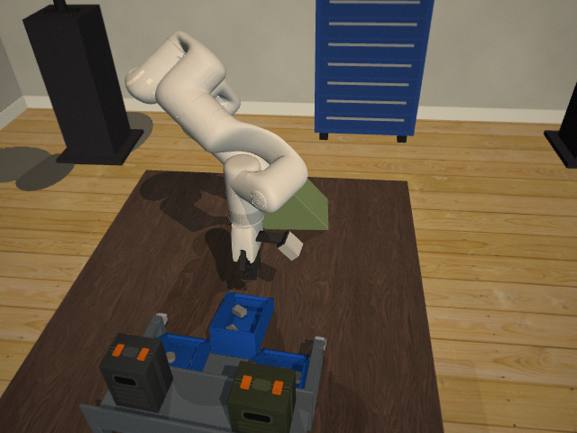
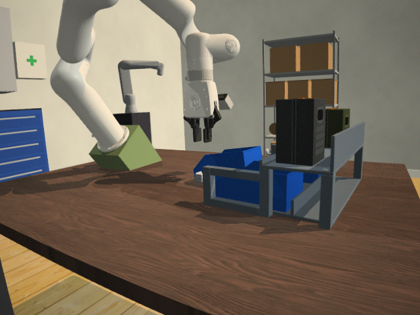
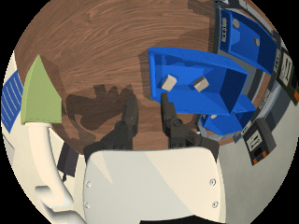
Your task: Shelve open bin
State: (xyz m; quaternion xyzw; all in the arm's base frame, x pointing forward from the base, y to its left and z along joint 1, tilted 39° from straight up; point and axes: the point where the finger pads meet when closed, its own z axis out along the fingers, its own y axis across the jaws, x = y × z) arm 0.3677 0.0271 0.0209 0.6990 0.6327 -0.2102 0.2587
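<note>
My white seven-joint arm (image 1: 196, 106) (image 2: 84, 98) stands on a green wedge-shaped base (image 1: 316, 214) (image 2: 142, 152) (image 3: 39, 100), its upper links cut off in the exterior view. The dark wood table (image 1: 363, 280) (image 2: 135, 237) (image 3: 107, 28) stands on a plank floor, with a blue drawer cabinet (image 1: 372, 69) (image 2: 20, 142) (image 3: 11, 100) by the pale wall. The grey shelf (image 1: 316, 368) (image 2: 266, 193) carries a black case (image 1: 140, 373) (image 2: 300, 132) and an olive case (image 1: 261, 400) (image 2: 338, 123), which partly hide its bay. Between two blue bins, the task's open bin (image 1: 235, 342) (image 2: 252, 157) (image 3: 196, 56) sits tilted over the middle place, two pale blocks inside; its lower contact is obscured. My gripper (image 1: 249, 274) (image 2: 202, 138) (image 3: 149, 102) hovers apart from it, fingers partly spread, pinching nothing.
</note>
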